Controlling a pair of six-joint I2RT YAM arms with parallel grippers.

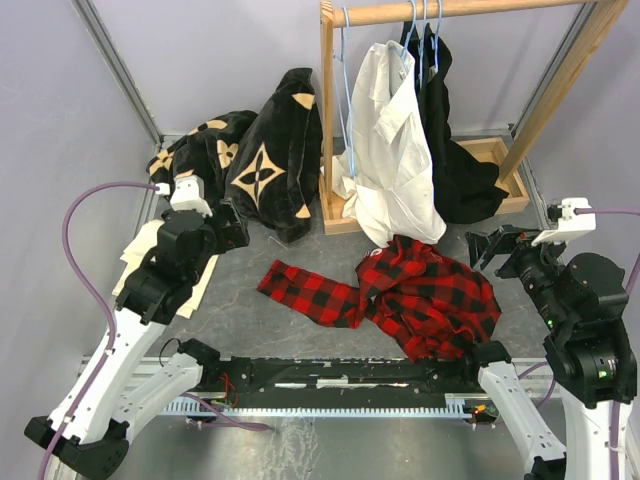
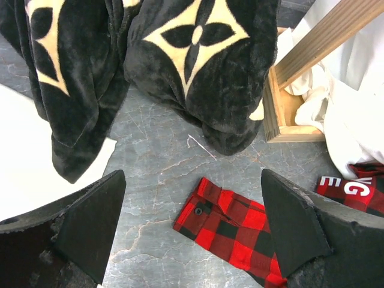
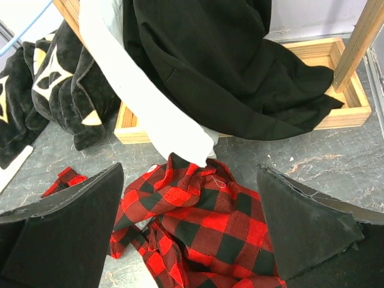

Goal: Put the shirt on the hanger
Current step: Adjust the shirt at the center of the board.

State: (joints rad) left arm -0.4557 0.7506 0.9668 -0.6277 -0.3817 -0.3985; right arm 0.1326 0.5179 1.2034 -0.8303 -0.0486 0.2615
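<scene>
The red-and-black plaid shirt [image 1: 425,295] lies crumpled on the table at centre right, with one sleeve stretched out to the left. The sleeve's cuff [image 2: 231,225] lies below my left gripper [image 2: 193,174], which is open and empty above the table. White lettering shows at the edge of the left wrist view. My right gripper [image 3: 189,168] is open and empty above the shirt's bunched body [image 3: 210,222]. In the top view the left gripper [image 1: 232,228] is left of the sleeve and the right gripper [image 1: 485,245] is right of the shirt. A light-blue wire hanger [image 1: 346,90] hangs bare at the left end of the rail.
A wooden clothes rail [image 1: 450,10] with a box base [image 1: 505,150] stands at the back. A white shirt [image 1: 390,150] and a black garment [image 1: 455,160] hang from it. Black fabric with tan flowers [image 1: 265,160] is heaped at back left. A pale cloth [image 1: 140,250] lies at left.
</scene>
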